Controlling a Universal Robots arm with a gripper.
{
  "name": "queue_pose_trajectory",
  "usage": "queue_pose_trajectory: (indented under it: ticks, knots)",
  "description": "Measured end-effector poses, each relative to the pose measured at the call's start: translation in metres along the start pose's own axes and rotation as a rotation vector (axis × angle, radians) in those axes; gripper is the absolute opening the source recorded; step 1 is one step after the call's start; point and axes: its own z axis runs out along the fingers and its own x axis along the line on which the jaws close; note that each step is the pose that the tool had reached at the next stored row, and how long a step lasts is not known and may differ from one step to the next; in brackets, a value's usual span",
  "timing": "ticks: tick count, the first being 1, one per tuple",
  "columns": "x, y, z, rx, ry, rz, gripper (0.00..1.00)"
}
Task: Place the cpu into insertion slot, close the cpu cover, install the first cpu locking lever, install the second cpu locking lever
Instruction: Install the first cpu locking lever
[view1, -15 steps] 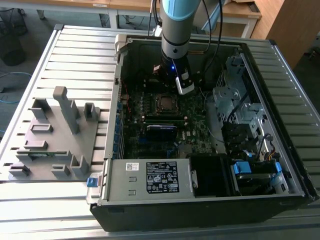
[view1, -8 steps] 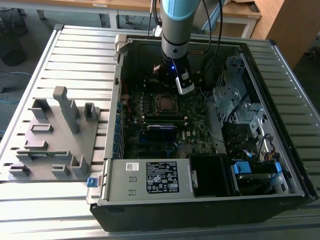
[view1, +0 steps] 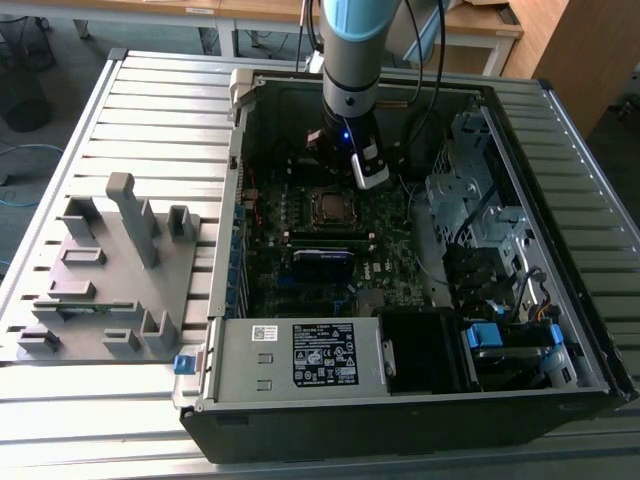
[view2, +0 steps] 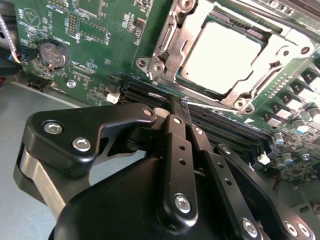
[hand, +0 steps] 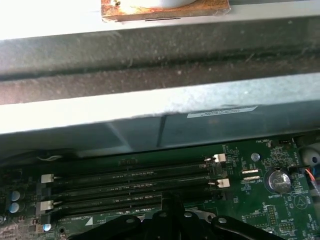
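In the second wrist view the cpu (view2: 220, 52), a bright silver square, lies in the insertion slot (view1: 329, 205). The cpu cover (view2: 172, 47) is down flat around it as a silver frame. My gripper (view2: 182, 106) has its black fingers pressed together, shut, with the tips just beside the socket over the memory slots. A thin silver lever rod (view2: 220, 108) runs from the fingertips along the socket's edge; I cannot tell whether they touch it. In the exterior view the gripper (view1: 352, 168) hangs inside the case just behind the socket.
The open computer case (view1: 230, 300) lies on a slatted table. Long black memory slots (hand: 130, 185) and a coin battery (hand: 276, 181) sit on the green board. A grey fixture (view1: 110, 270) stands on the exterior view's left, a drive cage (view1: 480, 200) on its right.
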Motion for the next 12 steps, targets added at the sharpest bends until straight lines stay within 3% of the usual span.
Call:
queue_pose_trajectory:
  ticks: [2, 12]
  knots:
    - [-0.0001, 0.0001, 0.0001, -0.0010, -0.0046, -0.002, 0.10]
    - [-0.0001, 0.0001, 0.0001, -0.0009, -0.0051, -0.002, 0.10]
